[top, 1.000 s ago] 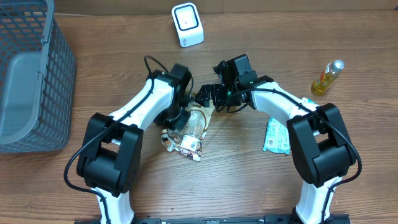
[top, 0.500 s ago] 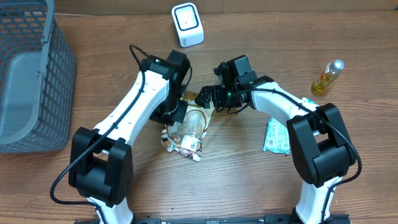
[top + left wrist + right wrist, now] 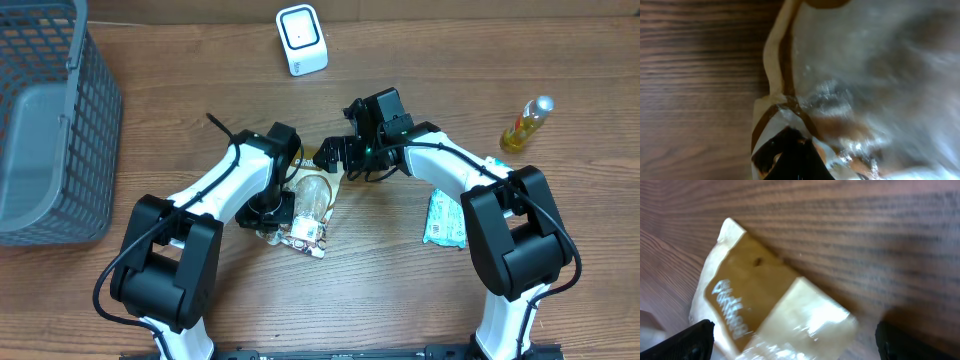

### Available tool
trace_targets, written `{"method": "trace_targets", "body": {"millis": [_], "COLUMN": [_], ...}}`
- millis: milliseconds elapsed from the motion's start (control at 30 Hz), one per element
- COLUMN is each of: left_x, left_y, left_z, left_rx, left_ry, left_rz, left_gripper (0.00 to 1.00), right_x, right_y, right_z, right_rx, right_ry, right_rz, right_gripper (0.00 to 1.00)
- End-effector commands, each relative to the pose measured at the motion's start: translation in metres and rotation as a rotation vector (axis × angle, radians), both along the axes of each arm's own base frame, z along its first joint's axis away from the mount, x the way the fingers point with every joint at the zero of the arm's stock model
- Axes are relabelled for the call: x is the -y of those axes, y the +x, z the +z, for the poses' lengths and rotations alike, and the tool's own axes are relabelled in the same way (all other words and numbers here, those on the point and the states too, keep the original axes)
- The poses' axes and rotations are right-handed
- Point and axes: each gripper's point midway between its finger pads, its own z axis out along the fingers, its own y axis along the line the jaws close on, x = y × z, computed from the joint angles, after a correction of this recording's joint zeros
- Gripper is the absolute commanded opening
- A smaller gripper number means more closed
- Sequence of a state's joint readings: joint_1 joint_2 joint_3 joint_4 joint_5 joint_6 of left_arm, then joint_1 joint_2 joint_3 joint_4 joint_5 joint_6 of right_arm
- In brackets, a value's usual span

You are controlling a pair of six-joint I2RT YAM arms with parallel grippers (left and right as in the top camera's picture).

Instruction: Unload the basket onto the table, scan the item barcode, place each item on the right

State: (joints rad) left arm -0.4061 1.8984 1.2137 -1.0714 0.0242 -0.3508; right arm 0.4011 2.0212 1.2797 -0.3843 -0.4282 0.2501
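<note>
Lying on the wooden table point(image 3: 400, 300) on the robot's side of the white scanner point(image 3: 301, 40), a crinkled snack packet point(image 3: 308, 205) of clear film is seen, edged in tan and brown. A brown panel with pale lettering is carried at the end nearer the scanner, and a printed label at the far end. The left arm is bent over the packet with its wrist turned downward. The left gripper point(image 3: 278, 215) is closed tight at the packet's edge; whether film is pinched cannot be told. The right arm is reached in low, nearer the scanner, and the right gripper point(image 3: 325, 155) is spread wide about the lettered end.
</note>
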Motion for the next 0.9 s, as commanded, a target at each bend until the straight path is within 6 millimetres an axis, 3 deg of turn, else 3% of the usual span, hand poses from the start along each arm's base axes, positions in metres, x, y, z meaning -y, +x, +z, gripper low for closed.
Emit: {"method": "trace_targets", "body": {"millis": [0, 167, 333, 500, 600, 867], "left_x": [-0.006, -0.014, -0.018, -0.017, -0.014, -0.006], "left_y": [-0.003, 0.009, 0.013, 0.026, 0.035, 0.045], "left_z": [-0.009, -0.010, -0.011, -0.012, -0.013, -0.008], "left_rx": [0.019, 0.062, 0.070, 0.115, 0.151, 0.177], "left_ry": [0.027, 0.045, 0.040, 0.019, 0.000, -0.043], "left_rz": [0.031, 0.048, 0.048, 0.044, 0.041, -0.017], "left_gripper": [0.05, 0.05, 0.06, 0.07, 0.07, 0.09], "right_x": [-0.006, 0.000, -0.008, -0.009, -0.009, 0.004], "right_y": [0.015, 0.026, 0.027, 0.036, 0.034, 0.009], "right_z": [0.010, 0.029, 0.064, 0.092, 0.089, 0.045], "right_rx": [0.091, 0.116, 0.188, 0.289, 0.297, 0.125], "right_ry": [0.010, 0.067, 0.203, 0.218, 0.202, 0.074], "right_rz": [0.030, 0.021, 0.121, 0.128, 0.148, 0.114], "right_gripper": [1.00, 1.00, 0.98, 1.00, 1.00, 1.00]}}
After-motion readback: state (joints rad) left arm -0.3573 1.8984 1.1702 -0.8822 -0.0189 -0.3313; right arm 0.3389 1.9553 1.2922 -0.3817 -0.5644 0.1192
